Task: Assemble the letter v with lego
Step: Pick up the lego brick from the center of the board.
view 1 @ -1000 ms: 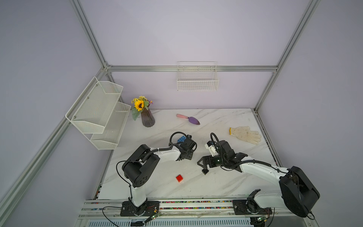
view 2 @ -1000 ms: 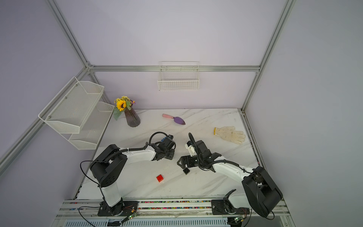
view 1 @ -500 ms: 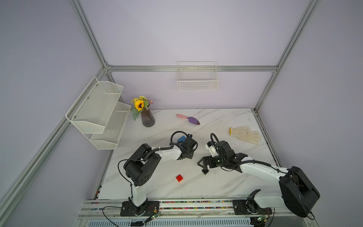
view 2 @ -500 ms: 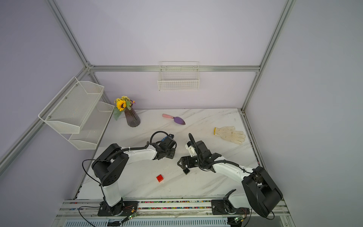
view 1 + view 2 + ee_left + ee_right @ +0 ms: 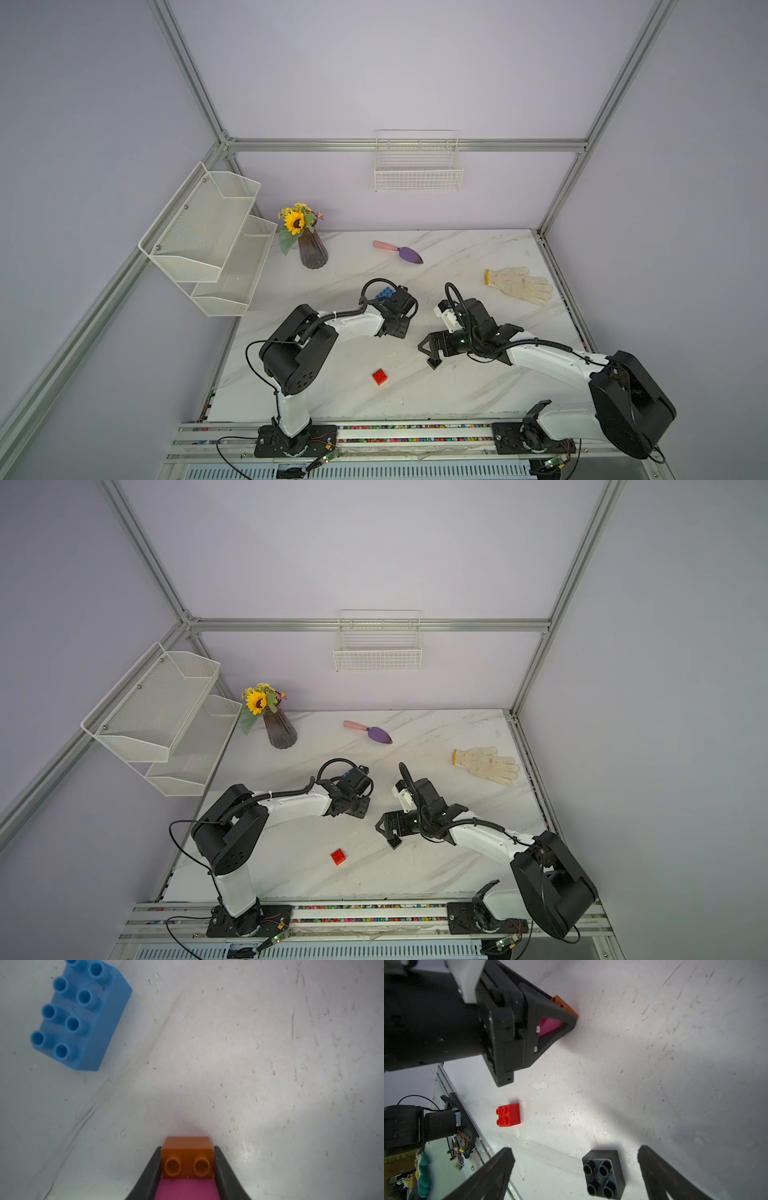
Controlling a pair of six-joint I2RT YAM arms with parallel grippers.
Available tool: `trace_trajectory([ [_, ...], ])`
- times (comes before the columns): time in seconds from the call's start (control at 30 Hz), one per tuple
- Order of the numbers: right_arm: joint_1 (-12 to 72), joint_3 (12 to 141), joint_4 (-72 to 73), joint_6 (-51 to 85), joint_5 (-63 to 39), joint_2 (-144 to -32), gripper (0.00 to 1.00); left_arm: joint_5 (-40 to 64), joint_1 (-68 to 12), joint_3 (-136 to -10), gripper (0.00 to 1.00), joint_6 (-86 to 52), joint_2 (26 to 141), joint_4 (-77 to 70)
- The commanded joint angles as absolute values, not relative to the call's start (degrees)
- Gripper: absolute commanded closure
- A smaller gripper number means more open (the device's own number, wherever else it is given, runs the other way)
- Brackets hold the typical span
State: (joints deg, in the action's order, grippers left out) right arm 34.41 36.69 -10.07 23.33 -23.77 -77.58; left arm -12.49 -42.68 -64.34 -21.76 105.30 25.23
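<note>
Now pinching orange-brown studded plastic brick (image 5: pixel 187 1164) in left gripper (image 5: pixel 188 1152), right gripper (image 5: pixel 575 1152) spread wide, empty; next, likely pressing onto long light-blue brick (image 5: pixel 81 1016).

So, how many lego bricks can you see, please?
5: blue and red loose on the table, orange and pink in the left gripper, black inside the open right gripper.

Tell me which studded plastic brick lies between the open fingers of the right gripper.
The black square plastic brick. The red square brick lies farther off, and the left gripper clamps the orange square brick.
</note>
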Motion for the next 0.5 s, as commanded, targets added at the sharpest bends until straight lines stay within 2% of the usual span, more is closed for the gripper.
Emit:
trace_trajectory([
  [0.0, 34.64, 39.12, -8.96, 22.07, -23.12, -79.79, 0.03, -10.72, -41.72, -68.38, 0.75, -17.42, 101.56, 32.79],
  [0.17, 34.65, 42.08, -9.87, 20.52, -22.49, -82.79, 0.03, -9.63, -38.61, -73.1, 0.74, -13.08, 99.95, 37.09],
  [0.47, 34.63, 47.29, -12.24, 17.6, -21.48, -86.0, 0.03, -2.93, -28.27, -79.74, 0.73, -3.67, 103.35, 40.71],
])
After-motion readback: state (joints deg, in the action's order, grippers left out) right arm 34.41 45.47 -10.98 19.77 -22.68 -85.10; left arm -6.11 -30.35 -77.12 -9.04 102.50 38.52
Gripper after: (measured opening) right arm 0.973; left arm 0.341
